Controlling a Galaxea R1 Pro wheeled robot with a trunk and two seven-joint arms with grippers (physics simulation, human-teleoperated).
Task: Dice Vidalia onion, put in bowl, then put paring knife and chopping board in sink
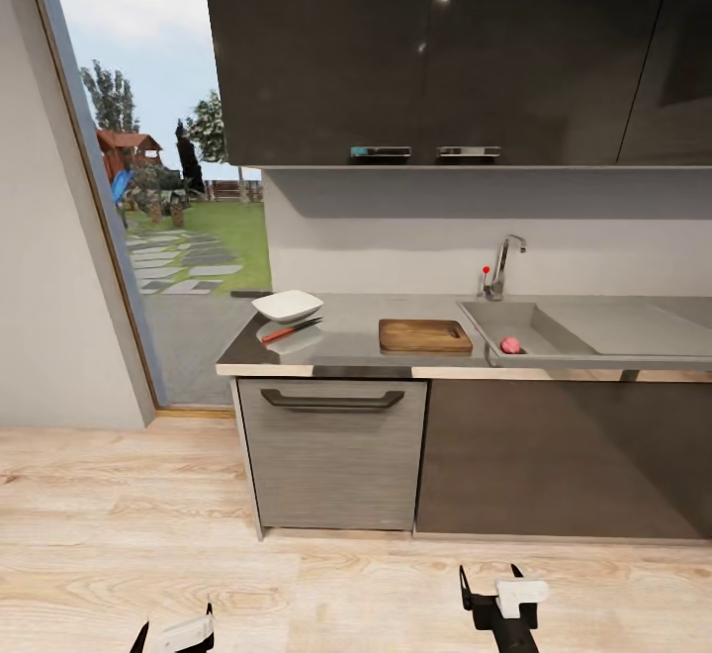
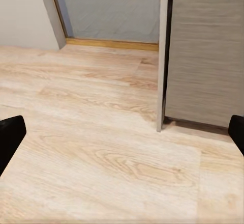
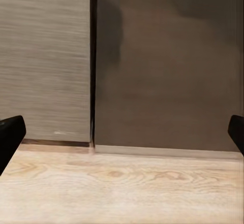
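The pinkish-red Vidalia onion (image 1: 510,344) rests in the steel sink (image 1: 554,328), below the chrome tap (image 1: 502,267). Left of the sink the brown chopping board (image 1: 424,335) lies flat on the grey countertop (image 1: 346,336). Farther left are the white bowl (image 1: 287,306) and, just in front of it, the red-handled paring knife (image 1: 291,330). My left gripper (image 1: 174,631) and right gripper (image 1: 490,586) hang low over the floor, far from the counter, both open and empty. The wrist views look at floor and cabinet fronts past wide-apart fingertips (image 2: 10,135) (image 3: 10,132).
Dark cabinets and a grey dishwasher front (image 1: 334,455) with a handle stand under the counter. Wall cupboards (image 1: 445,49) hang above. A glass door (image 1: 168,188) at the left looks onto a garden. Wooden floor (image 1: 129,534) lies between me and the counter.
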